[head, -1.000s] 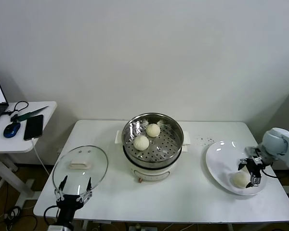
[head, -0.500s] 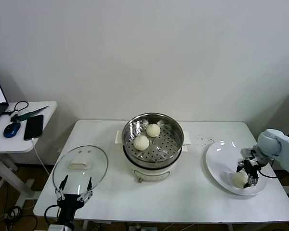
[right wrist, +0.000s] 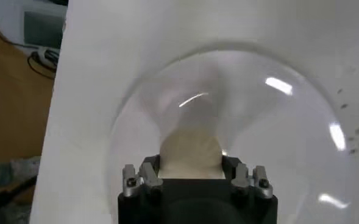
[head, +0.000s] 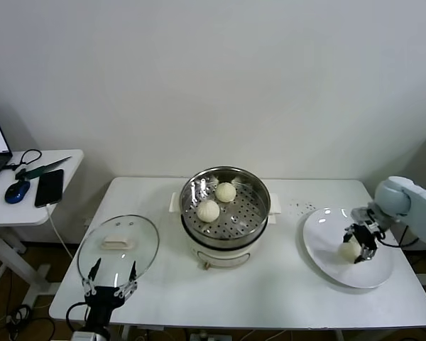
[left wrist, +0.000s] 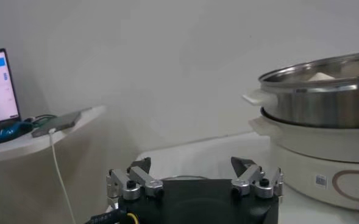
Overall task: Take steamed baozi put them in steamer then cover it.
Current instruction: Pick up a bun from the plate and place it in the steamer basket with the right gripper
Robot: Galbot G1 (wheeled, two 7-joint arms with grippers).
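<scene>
Baozi (head: 351,249) clamped in right gripper (head: 360,246) over white plate (head: 326,249), right side of white table (head: 284,291). Two more baozi (head: 208,210) inside steamer (head: 225,213) at table centre. Left gripper (head: 111,278) spread wide, empty, parked at near-left edge by glass lid (head: 118,245). Side desk (head: 28,192) left with phone (head: 49,187), mouse (head: 17,191). Plain white wall (head: 220,78) behind.
</scene>
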